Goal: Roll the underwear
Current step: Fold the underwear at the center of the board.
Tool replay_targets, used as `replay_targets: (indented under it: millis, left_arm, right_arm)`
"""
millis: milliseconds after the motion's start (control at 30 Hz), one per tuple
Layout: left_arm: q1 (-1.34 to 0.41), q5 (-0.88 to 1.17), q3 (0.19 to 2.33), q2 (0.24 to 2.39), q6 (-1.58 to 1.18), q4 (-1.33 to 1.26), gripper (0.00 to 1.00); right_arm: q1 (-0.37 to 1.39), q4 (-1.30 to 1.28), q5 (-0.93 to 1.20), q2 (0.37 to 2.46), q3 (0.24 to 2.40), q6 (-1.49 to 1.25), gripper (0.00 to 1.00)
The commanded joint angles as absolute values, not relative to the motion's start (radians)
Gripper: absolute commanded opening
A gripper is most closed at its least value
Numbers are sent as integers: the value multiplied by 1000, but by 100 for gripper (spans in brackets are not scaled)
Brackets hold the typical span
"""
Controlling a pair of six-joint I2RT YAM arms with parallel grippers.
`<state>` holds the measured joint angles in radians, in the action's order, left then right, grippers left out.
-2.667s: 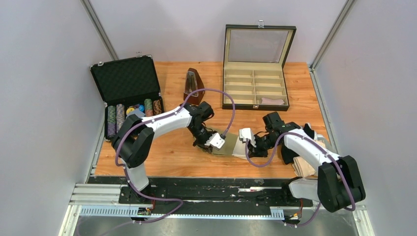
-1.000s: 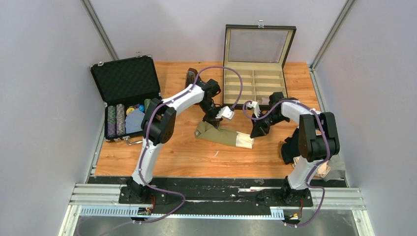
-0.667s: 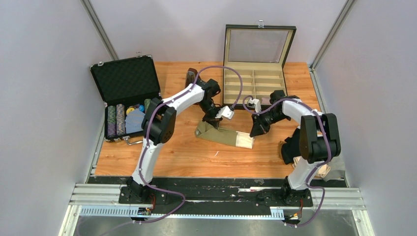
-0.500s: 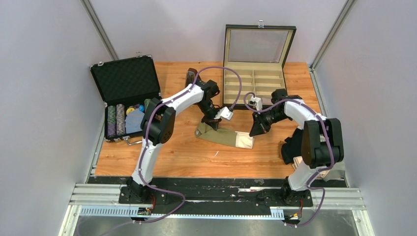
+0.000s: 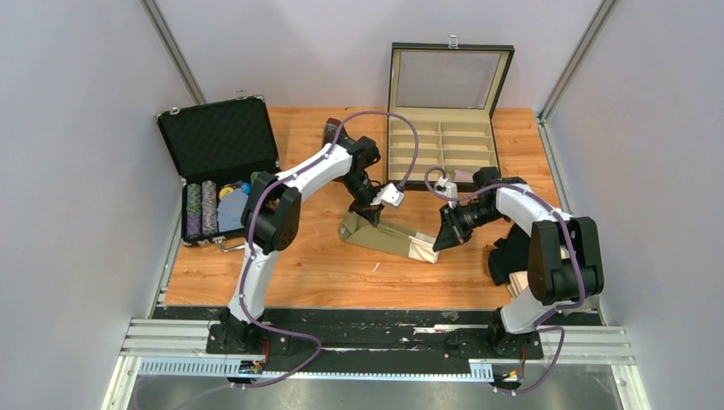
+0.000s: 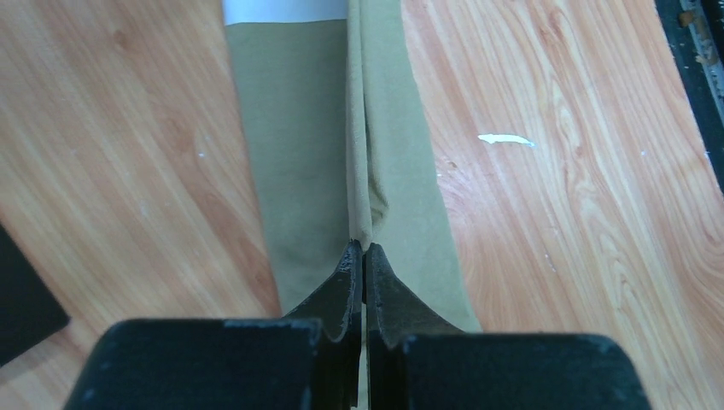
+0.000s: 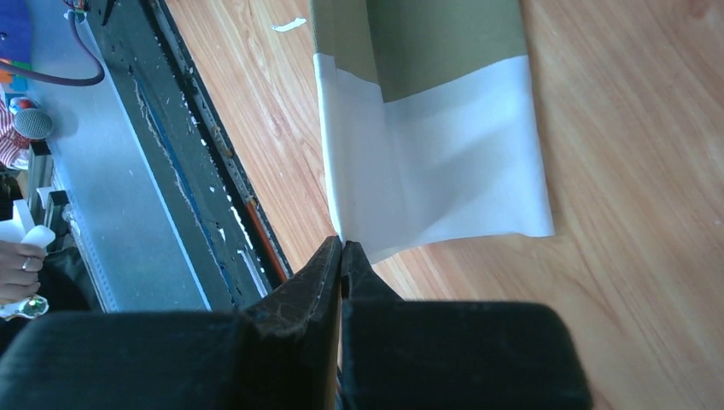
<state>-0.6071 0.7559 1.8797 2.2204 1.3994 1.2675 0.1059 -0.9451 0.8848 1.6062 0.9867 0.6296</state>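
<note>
The olive-khaki underwear (image 5: 388, 237) lies folded in a long strip across the middle of the table, its pale waistband (image 5: 423, 249) at the right end. My left gripper (image 5: 365, 218) is at the strip's left end. In the left wrist view this gripper (image 6: 364, 246) is shut on a raised fold of the olive cloth (image 6: 299, 128). My right gripper (image 5: 439, 244) is at the waistband end. In the right wrist view it (image 7: 341, 243) is shut on the near corner of the pale waistband (image 7: 435, 162). More underwear, black and cream, lies in a pile (image 5: 510, 260) by the right arm.
An open black case (image 5: 222, 145) with poker chips stands at the left. A dark metronome (image 5: 331, 138) is behind the left arm. An open compartment box (image 5: 442, 141) stands at the back. The table's near edge and black rail (image 7: 205, 171) run close to the waistband.
Since 2.7 s ago both arms have carried the olive strip farther from the near edge. In the last second the right gripper moved down and nearer with the waistband end; the left gripper barely moved.
</note>
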Motion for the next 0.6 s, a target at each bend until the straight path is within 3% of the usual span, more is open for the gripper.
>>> replay_targets:
  millis: [0,567]
  left_arm:
    - [-601,743,1967,2261,1400,1302,0]
    - [-609,705,2067,2363,1342,1243,0]
  right_arm:
    - [70,-928,905,1618,986,597,0]
    - [-20,-855,854,1809,1060,542,0]
